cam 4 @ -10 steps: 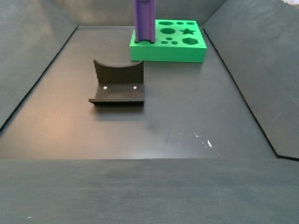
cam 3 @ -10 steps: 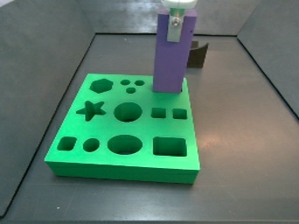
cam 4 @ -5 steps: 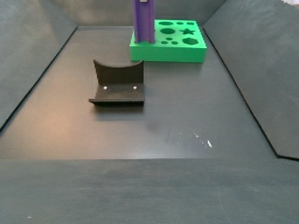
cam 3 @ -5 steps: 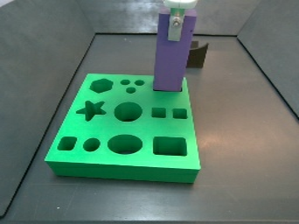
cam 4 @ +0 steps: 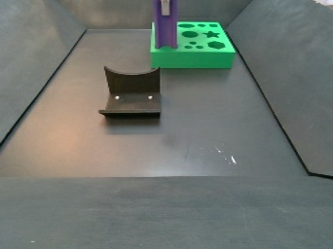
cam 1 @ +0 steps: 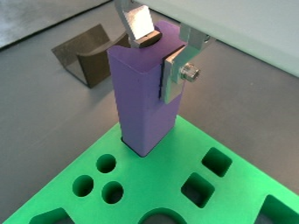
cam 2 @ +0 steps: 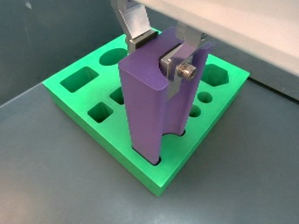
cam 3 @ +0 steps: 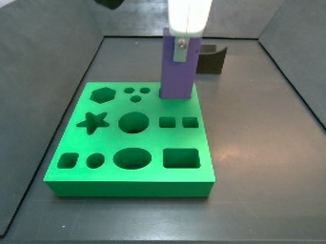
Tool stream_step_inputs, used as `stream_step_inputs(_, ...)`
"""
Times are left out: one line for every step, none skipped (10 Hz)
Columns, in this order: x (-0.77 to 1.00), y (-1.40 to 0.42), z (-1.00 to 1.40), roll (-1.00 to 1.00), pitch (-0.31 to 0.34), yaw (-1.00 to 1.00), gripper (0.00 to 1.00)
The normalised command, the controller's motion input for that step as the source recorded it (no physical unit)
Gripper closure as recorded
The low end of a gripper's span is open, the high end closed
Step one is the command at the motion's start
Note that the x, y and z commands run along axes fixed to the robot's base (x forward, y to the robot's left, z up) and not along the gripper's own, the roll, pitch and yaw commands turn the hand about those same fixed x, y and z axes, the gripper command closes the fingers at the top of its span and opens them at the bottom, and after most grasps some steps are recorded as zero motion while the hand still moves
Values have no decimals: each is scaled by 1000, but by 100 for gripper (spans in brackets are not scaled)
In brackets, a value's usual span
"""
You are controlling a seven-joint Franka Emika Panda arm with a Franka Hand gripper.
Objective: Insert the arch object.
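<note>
The arch object (cam 3: 176,67) is a tall purple block with a groove on one face. It stands upright, its lower end in a hole at the far corner of the green shape board (cam 3: 128,189). The gripper (cam 3: 184,40) is shut on its upper end from above. In both wrist views the silver fingers clamp the top of the block (cam 1: 146,96) (cam 2: 152,105), with the gripper (cam 1: 160,54) (cam 2: 160,54) centred over it. In a side view the block (cam 4: 164,24) rises from the board (cam 4: 196,58) at the far end, with the gripper (cam 4: 164,8) at the frame edge.
The board has several other cut-outs: star, hexagon, circles and squares. The dark fixture (cam 4: 130,92) stands mid-floor, apart from the board, and shows behind the block in other views (cam 3: 211,59) (cam 1: 91,52). Grey walls enclose the floor.
The gripper and purple block have come lower, the block sinking further into the board's corner hole. The green board has shifted slightly sideways.
</note>
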Motion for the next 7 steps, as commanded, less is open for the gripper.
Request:
stream_step_inputs(-103,0,-294,-14,-60,57,100)
stream_step_inputs(-66,0,-260,-10,-37,6,100)
stream_step_inputs(-34,0,-214,0,-9,0,100)
stream_step_inputs(-11,0,-203,0,0,0,100)
stream_step_inputs(0,0,-197,0,0,0,100)
stream_step_inputs(-11,0,-206,0,0,0,100)
stream_step_inputs(-20,0,-169,11,0,0,100)
